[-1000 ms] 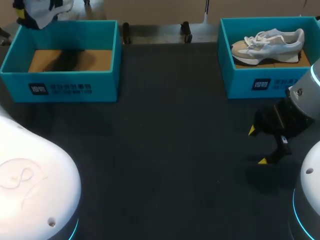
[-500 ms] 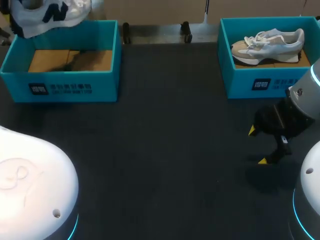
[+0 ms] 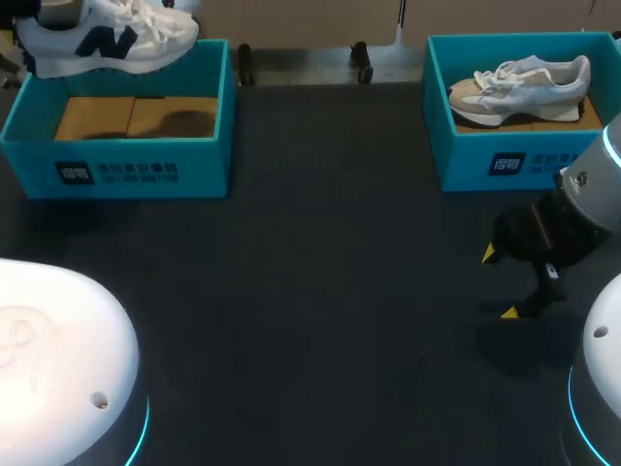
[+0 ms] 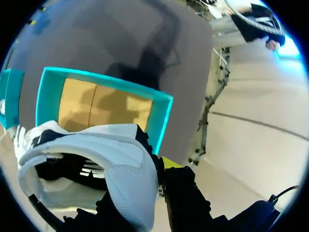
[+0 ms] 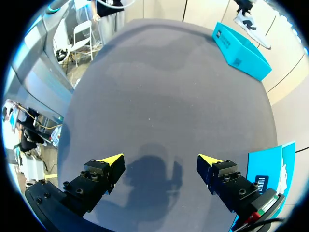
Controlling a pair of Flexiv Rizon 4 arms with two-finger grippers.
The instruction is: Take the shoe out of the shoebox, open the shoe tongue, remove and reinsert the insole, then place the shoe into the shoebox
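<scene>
A white shoe [image 3: 107, 39] with a dark blue logo hangs level above the back of the left teal shoebox [image 3: 121, 146], whose brown cardboard floor is bare. In the left wrist view my left gripper [image 4: 145, 176] is shut on the heel collar of this shoe [image 4: 96, 159], with one yellow fingertip [image 4: 169, 162] showing beside the heel and the shoebox [image 4: 164, 116] below. My right gripper [image 3: 500, 282] stands open over the table near the right side, nothing between its fingers; its wrist view shows the gripper [image 5: 161, 159] over bare table.
A second teal shoebox [image 3: 485, 160] at the back right holds a white and beige shoe [image 3: 519, 83]. The dark table [image 3: 320, 291] stretches between the two boxes. My arms' white housings fill the lower corners of the head view.
The white shoe has shifted right above the left box and turned so that its logo side shows. The right arm has not moved.
</scene>
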